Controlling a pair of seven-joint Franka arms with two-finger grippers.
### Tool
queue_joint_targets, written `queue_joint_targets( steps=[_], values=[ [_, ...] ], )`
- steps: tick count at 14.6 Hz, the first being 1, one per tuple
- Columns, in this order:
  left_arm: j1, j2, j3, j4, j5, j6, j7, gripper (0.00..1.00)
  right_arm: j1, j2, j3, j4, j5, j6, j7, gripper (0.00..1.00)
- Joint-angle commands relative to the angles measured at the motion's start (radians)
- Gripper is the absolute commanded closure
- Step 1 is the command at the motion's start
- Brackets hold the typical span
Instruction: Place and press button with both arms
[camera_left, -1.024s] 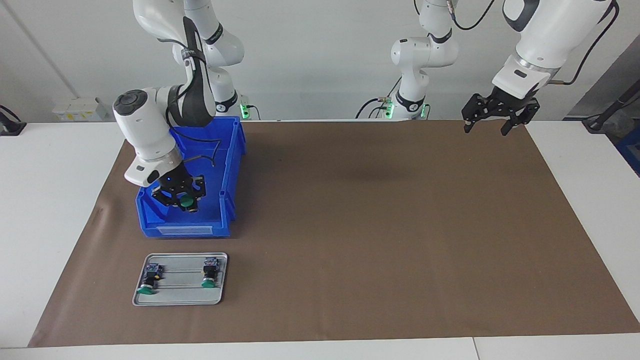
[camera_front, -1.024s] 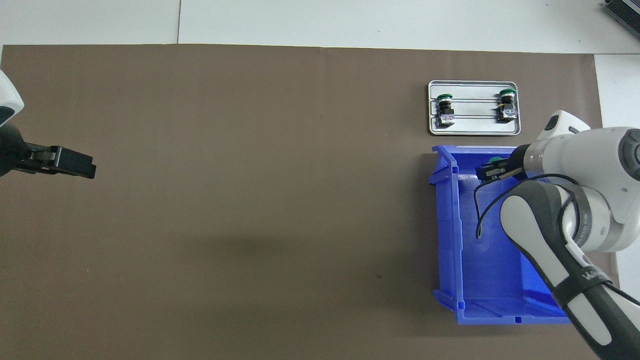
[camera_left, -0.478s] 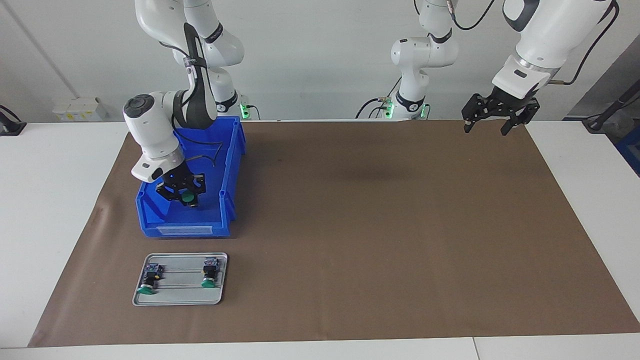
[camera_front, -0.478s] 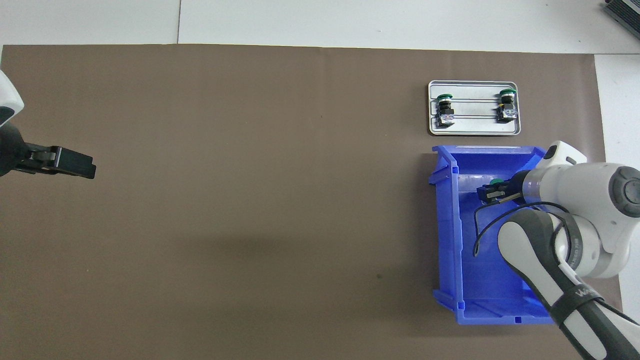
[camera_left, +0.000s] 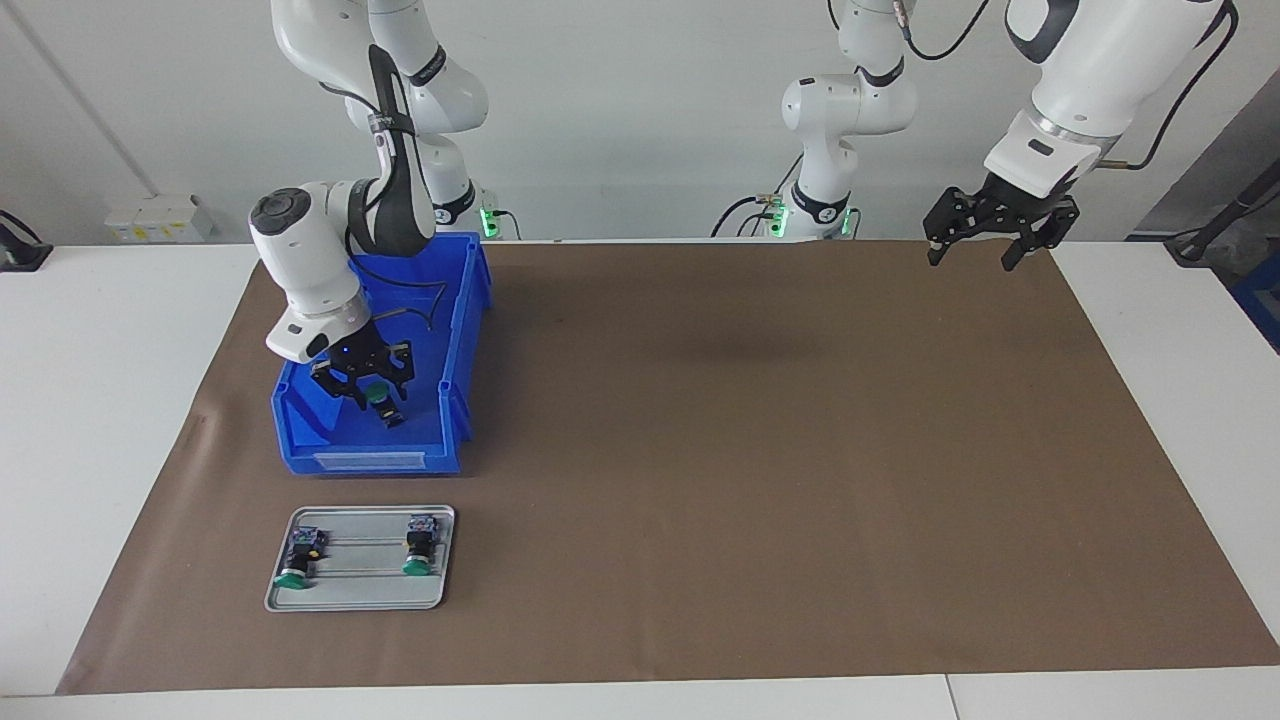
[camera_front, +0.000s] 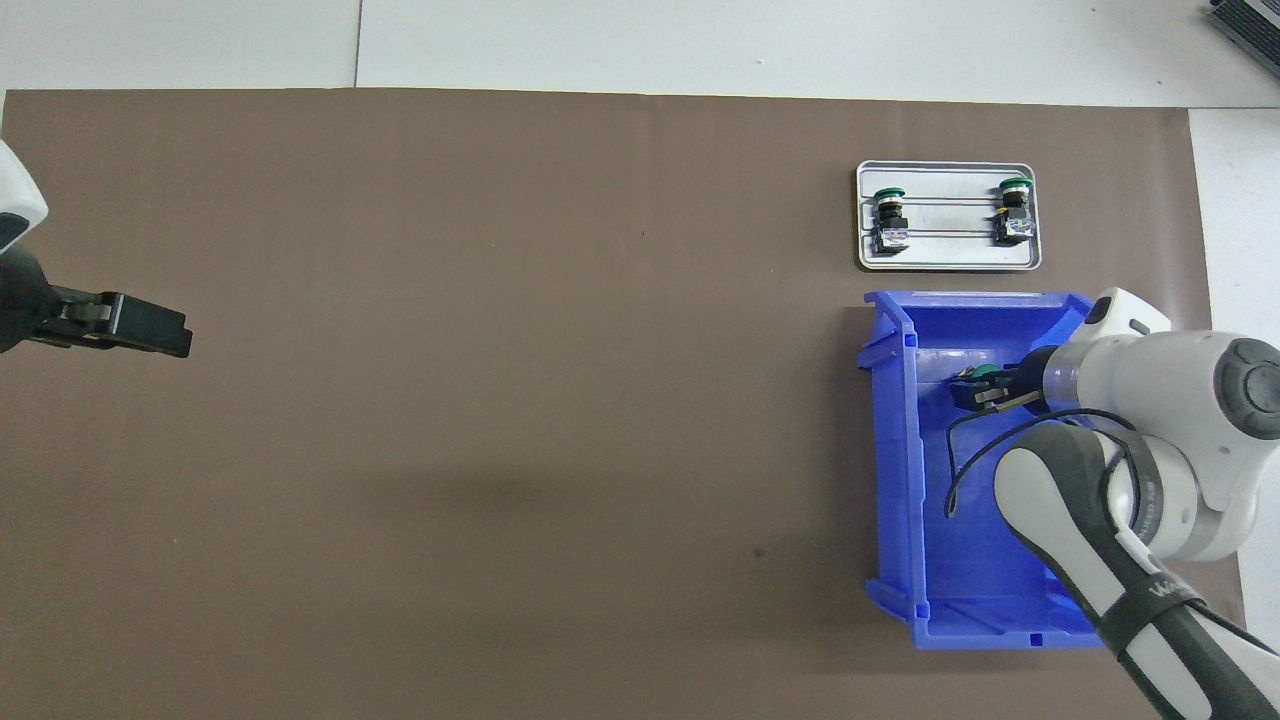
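Observation:
My right gripper is down inside the blue bin, at the bin's end farther from the robots, and is opening to let go of a button with a green cap. The overhead view shows that gripper and the green cap just past the white wrist, inside the bin. My left gripper is open and empty; it waits in the air over the mat's corner near the left arm's base, and also shows in the overhead view.
A grey metal tray lies on the brown mat, farther from the robots than the bin. Two more green-capped buttons lie on it. The overhead view shows the tray too.
My right gripper has drawn back toward the robots and sunk lower inside the bin, with the green-capped button moving along in it. The left arm has not moved.

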Motion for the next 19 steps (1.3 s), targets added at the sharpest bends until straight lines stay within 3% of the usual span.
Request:
queue_joint_targets(
  steps=[1, 5, 11, 17, 19],
  values=[
    [0.005, -0.026, -0.001, -0.026, 0.006, -0.005, 0.006, 0.0, -0.007, -0.028, 0.013, -0.005, 0.02, 0.009, -0.005, 0.0],
    [0.005, -0.026, -0.001, -0.026, 0.006, -0.005, 0.006, 0.0, -0.002, -0.029, 0.015, 0.188, 0.017, -0.184, 0.028, 0.0],
    [0.005, -0.026, -0.001, -0.026, 0.006, -0.005, 0.006, 0.0, -0.002, -0.031, 0.009, 0.408, -0.028, -0.345, 0.158, 0.0],
    [0.005, -0.026, -0.001, -0.026, 0.006, -0.005, 0.006, 0.0, -0.011, -0.012, 0.015, 0.744, -0.15, -0.75, 0.432, 0.0],
    [0.005, -0.026, -0.001, -0.026, 0.005, -0.005, 0.006, 0.0, -0.016, -0.028, -0.002, 0.779, -0.147, -0.844, 0.43, 0.0]
  ],
)
